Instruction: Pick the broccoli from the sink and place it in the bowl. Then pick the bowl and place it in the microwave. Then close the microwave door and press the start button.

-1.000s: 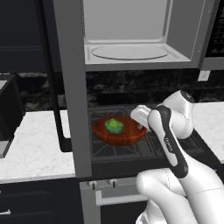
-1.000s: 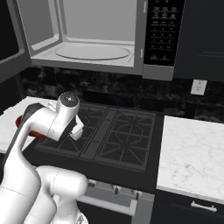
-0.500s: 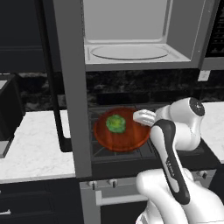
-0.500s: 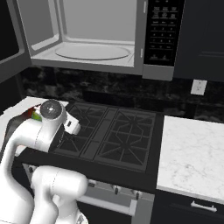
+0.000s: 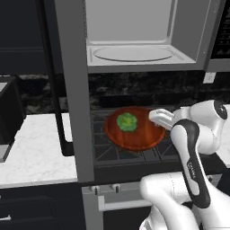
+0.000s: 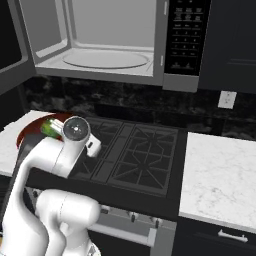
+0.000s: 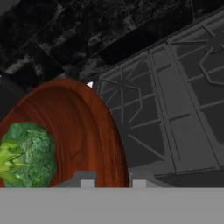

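Observation:
The reddish-brown wooden bowl (image 5: 137, 134) hangs tilted over the left burners of the stove, below the open microwave (image 5: 134, 51). In it lies the green broccoli (image 5: 127, 121). My gripper (image 5: 158, 117) is shut on the bowl's right rim. The hand view looks along the rim: bowl (image 7: 83, 131), broccoli (image 7: 27, 151) and gripper (image 7: 113, 183), whose jaws pinch the rim. From the right, my arm hides most of the bowl (image 6: 29, 132) and broccoli (image 6: 48, 127). The microwave door (image 5: 72, 90) stands swung open to the left, and the button panel (image 6: 186, 35) is on the right.
The black stove grates (image 6: 145, 155) lie under the bowl, with white marble counter on the left (image 5: 36, 148) and on the right (image 6: 220, 170). A dark boxy shape (image 5: 9, 112) stands at the far left. The glass turntable (image 5: 132, 53) sits inside the microwave.
The gripper has lifted the bowl with the broccoli a little and shifted it to the right over the stove. The arm's elbow has swung outward. The bowl is more tilted now.

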